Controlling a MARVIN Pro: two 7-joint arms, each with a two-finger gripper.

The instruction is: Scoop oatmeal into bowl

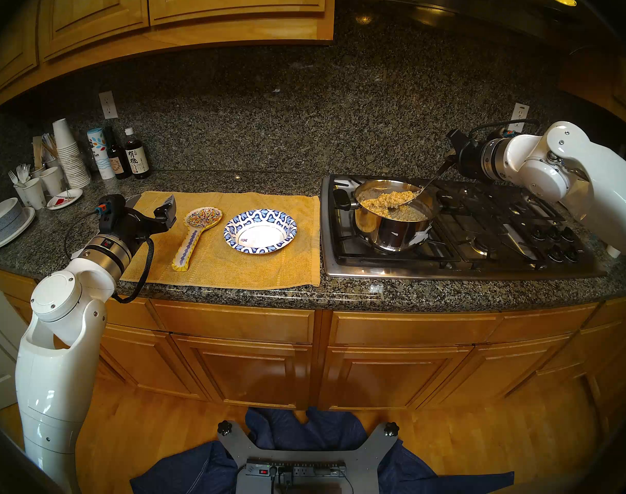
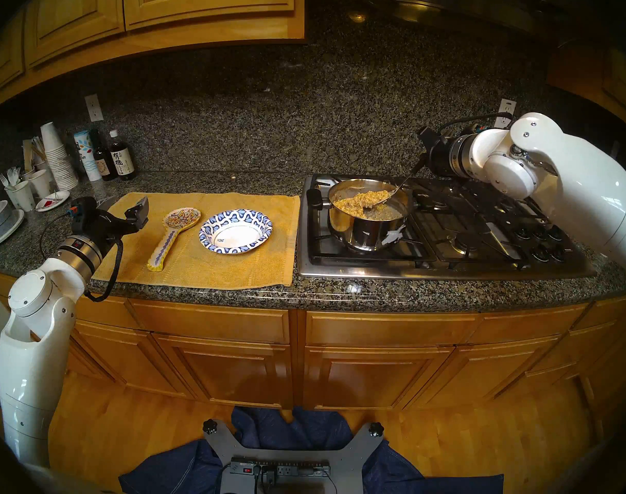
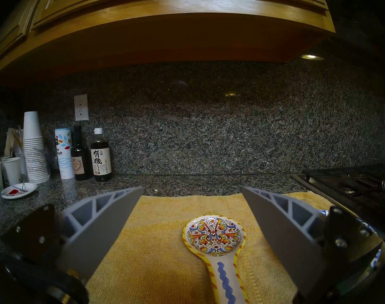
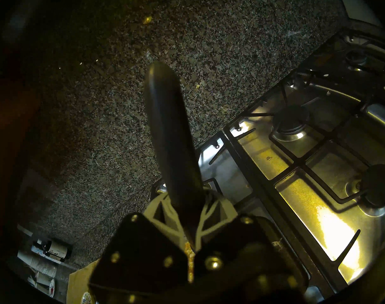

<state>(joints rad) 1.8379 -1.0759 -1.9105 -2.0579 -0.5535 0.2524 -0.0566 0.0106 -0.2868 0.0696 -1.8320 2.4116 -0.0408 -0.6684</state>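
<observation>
Oatmeal [image 1: 388, 201] heaped a spoon [image 1: 407, 197] over the pot [image 1: 393, 229], ready for carrying. Right claw [image 1: 451, 159] pinched the spoon's handle. Left claw [image 1: 161, 208] waited spread wide above the worktop [image 1: 233, 297]. Nearby, on a cloth [image 1: 268, 268], the bowl [image 1: 260, 231] sat empty.

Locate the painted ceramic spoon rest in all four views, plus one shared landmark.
Head stereo left: spoon rest left of centre on the yellow towel, left of the bowl.
Head stereo right: same spot, slightly further left.
Left wrist: bottom centre, between the open left gripper fingers.
Right wrist: only a sliver at the bottom edge, hard to confirm.
Shared landmark: kanji-labelled soy sauce bottle.
</observation>
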